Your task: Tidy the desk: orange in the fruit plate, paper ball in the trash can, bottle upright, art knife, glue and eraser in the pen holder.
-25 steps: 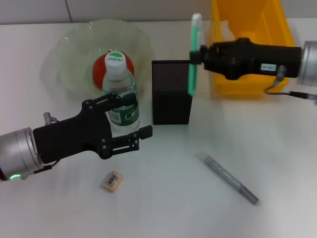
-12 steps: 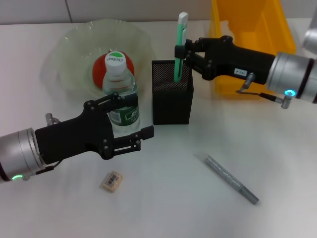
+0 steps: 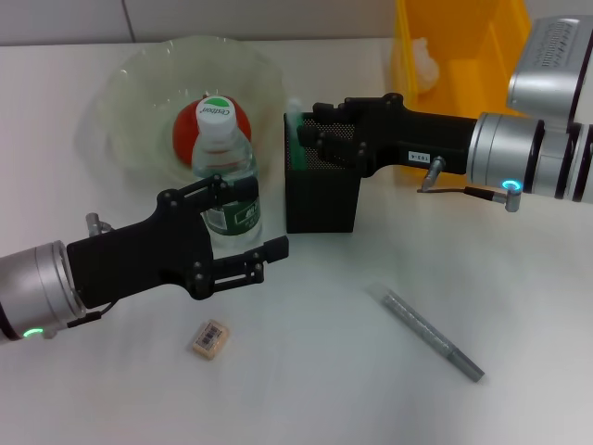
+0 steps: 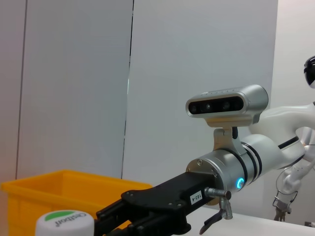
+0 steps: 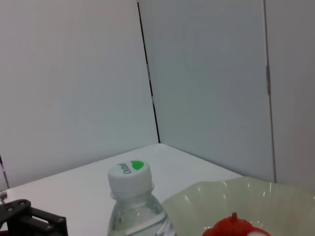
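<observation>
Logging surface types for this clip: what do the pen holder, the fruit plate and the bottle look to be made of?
The pen holder looks like black metal mesh, matte; a fine grid shows on its walls. The fruit plate seems translucent pale green plastic or glass, glossy with a wavy rim; which one is unclear. The bottle looks like clear thin plastic with a white and green cap, standing upright.

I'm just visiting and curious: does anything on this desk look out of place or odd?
Two small things lie loose on the white desk: an eraser near the left claw, and a grey pen-like stick lying slantwise. The green tool leans in the pen holder under the right claw.
</observation>
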`<state>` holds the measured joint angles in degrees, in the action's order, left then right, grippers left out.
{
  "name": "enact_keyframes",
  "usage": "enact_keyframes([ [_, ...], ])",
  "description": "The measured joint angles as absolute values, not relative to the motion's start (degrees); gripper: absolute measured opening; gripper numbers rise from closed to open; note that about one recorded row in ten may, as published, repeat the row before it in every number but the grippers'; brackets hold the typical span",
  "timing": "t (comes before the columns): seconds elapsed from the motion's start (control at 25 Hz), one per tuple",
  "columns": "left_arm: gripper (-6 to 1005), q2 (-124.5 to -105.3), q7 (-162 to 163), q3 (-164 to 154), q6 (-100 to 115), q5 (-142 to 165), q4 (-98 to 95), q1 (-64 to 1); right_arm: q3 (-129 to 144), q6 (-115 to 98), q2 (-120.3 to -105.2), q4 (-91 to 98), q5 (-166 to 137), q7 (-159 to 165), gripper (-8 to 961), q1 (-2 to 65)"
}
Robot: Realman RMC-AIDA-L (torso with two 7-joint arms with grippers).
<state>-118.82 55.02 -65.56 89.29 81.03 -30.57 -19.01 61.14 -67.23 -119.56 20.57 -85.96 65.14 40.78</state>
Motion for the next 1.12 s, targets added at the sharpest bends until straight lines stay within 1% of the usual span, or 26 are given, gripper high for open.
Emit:
enact_keyframes([
  [0.4, 800, -118.73, 55.0, -65.6, 89.6, 81.0, -30.6, -18.6, 61.1, -69.7, -119.60, 22.9, -85.9, 68.9, 434, 38.7],
  [0.44, 800, -118.73, 55.0, -65.6, 89.6, 81.0, -30.6, -18.6, 61.1, -71.2, -119.59, 23.5, -85.9, 68.9, 434, 38.0],
  [0.64, 800, -118.73, 54.9, -65.6, 89.9, 81.0, -30.6, -18.5, 60.8, -79.7, -119.63, 27.5, -85.6, 68.3, 436, 32.7],
  [1.0, 800, -118.66, 54.3, -65.6, 91.5, 79.6, -30.6, -18.3, 60.4, -90.5, -119.45, 27.7, -77.6, 57.8, 446, 21.3],
  [1.12, 800, -118.59, 54.3, -65.6, 92.1, 79.0, -30.6, -18.2, 60.4, -92.4, -119.32, 27.5, -77.8, 57.7, 449, 18.9],
])
